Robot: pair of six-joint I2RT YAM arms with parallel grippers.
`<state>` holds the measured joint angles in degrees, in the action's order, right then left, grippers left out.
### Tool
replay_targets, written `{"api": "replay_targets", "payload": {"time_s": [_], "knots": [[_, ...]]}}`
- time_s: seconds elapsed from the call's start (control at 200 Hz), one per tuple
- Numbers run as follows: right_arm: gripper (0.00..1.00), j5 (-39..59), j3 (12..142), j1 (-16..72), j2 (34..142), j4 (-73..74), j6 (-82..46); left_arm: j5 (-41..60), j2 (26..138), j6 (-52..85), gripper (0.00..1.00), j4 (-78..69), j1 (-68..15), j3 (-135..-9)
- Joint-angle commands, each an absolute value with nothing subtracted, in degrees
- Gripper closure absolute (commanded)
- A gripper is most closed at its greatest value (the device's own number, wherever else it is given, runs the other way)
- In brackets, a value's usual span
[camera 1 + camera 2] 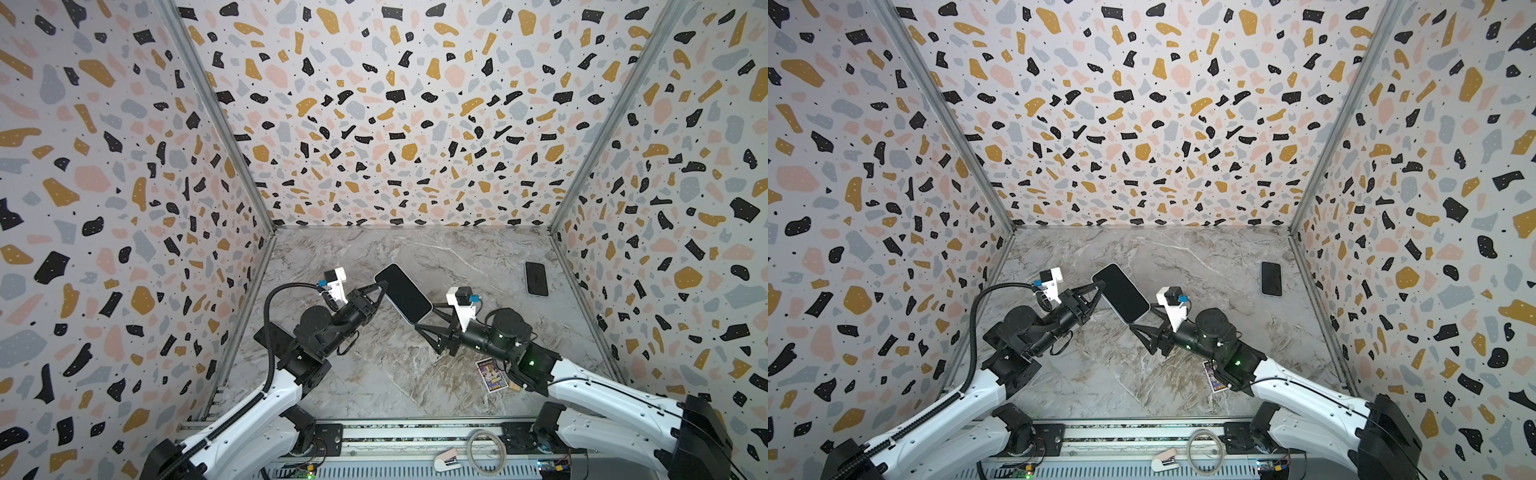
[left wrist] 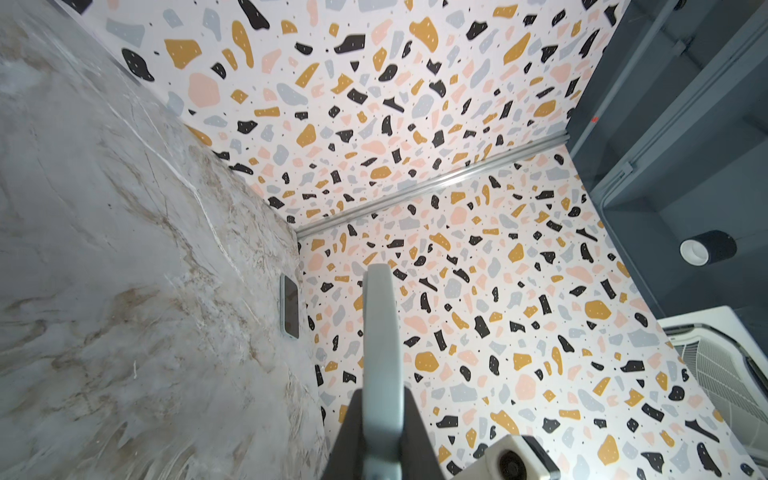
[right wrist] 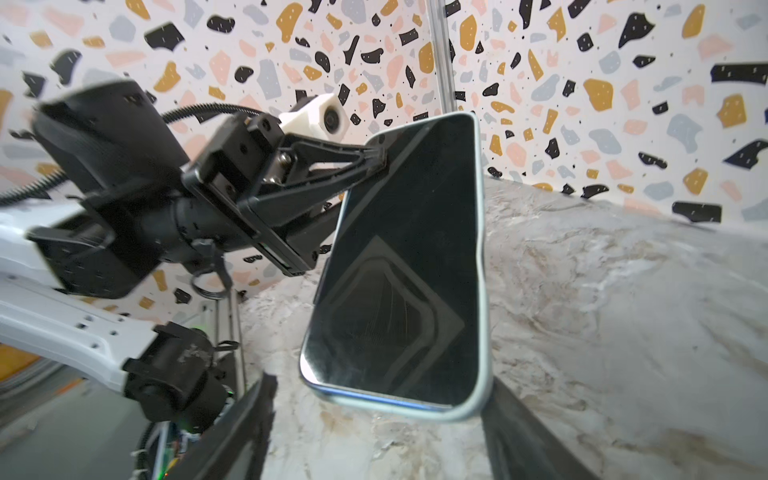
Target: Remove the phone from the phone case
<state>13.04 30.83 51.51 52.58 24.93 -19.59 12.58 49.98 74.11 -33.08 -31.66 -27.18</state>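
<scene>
The phone (image 1: 403, 293) (image 1: 1121, 293) (image 3: 411, 266), black screen up, hangs tilted above the table in a pale phone case (image 3: 482, 249) (image 2: 380, 332). My left gripper (image 1: 385, 285) (image 1: 1102, 285) (image 2: 382, 399) (image 3: 380, 160) is shut on the cased phone's long edge near its far end. My right gripper (image 1: 424, 318) (image 1: 1141, 317) (image 3: 378, 399) stands open just short of the near end. One corner of the case sits close to a finger (image 3: 511, 424). At that end a blue strip of phone edge shows inside the case rim.
A second dark phone (image 1: 536, 278) (image 1: 1271, 278) (image 2: 291, 307) lies flat at the back right by the wall. A printed card (image 1: 491, 375) (image 1: 1214, 379) lies under my right arm. A coiled cable (image 1: 486, 451) rests on the front rail. Patterned walls close three sides.
</scene>
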Motion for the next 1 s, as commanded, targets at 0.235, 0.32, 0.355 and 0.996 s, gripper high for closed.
{"api": "replay_targets", "payload": {"time_s": [0.235, 0.32, 0.355, 0.996], "knots": [[0.07, 23.65, 28.21, 37.62, 36.64, 14.53, -39.50, 23.12, 54.71, 70.53, 1.00, -52.80, -30.76, -29.97], [0.07, 32.01, 26.24, 32.27, 35.79, 20.48, -45.87, 25.02, 56.55, 72.10, 1.00, -59.32, -30.76, -29.30], [0.08, 34.68, 25.47, 30.94, 35.61, 23.47, -47.90, 25.64, 57.42, 73.23, 1.00, -62.77, -30.76, -28.86], [0.32, 41.65, 22.21, 32.97, 46.66, 56.25, -61.70, 28.45, 65.43, 80.68, 1.00, -82.52, -30.96, -28.17]]}}
